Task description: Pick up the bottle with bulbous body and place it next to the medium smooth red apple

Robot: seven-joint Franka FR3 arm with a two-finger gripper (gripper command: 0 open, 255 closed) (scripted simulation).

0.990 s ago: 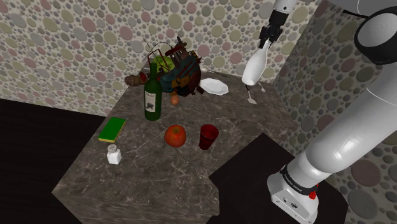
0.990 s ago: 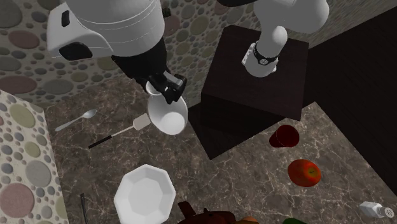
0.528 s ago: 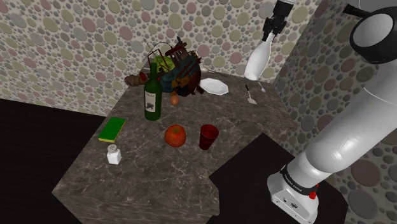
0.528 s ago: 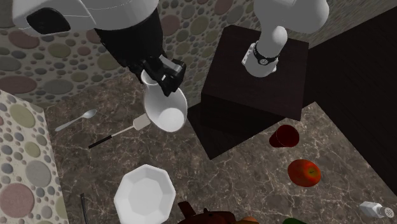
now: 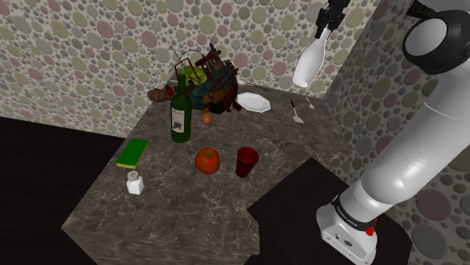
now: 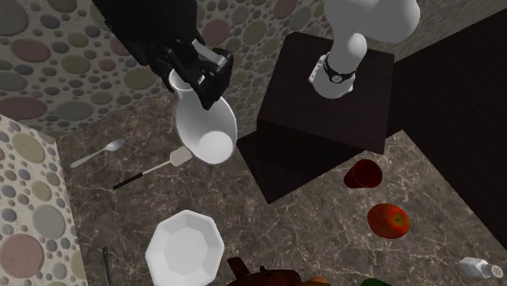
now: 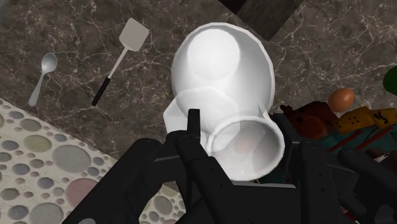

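I have the gripper [image 5: 325,30] clamped on the neck of the white bulbous bottle [image 5: 303,68], which hangs base-down in the air, high over the marbled counter [image 5: 188,207] and well apart from the red apple [image 5: 207,159], beyond it toward the shoulder view's upper right.

Dark marble counter [image 5: 173,218]. Back edge: cluttered basket [image 5: 209,81], white plate [image 5: 254,102], then spatula [image 6: 150,169] and spoon [image 6: 96,153] by the wall corner. Green wine bottle [image 5: 179,113] upright before the basket. Middle: red apple [image 5: 207,159], dark red cup [image 5: 246,162] just beside it. Shoulder view's left edge: green block [image 5: 133,153], white shaker [image 5: 135,182].
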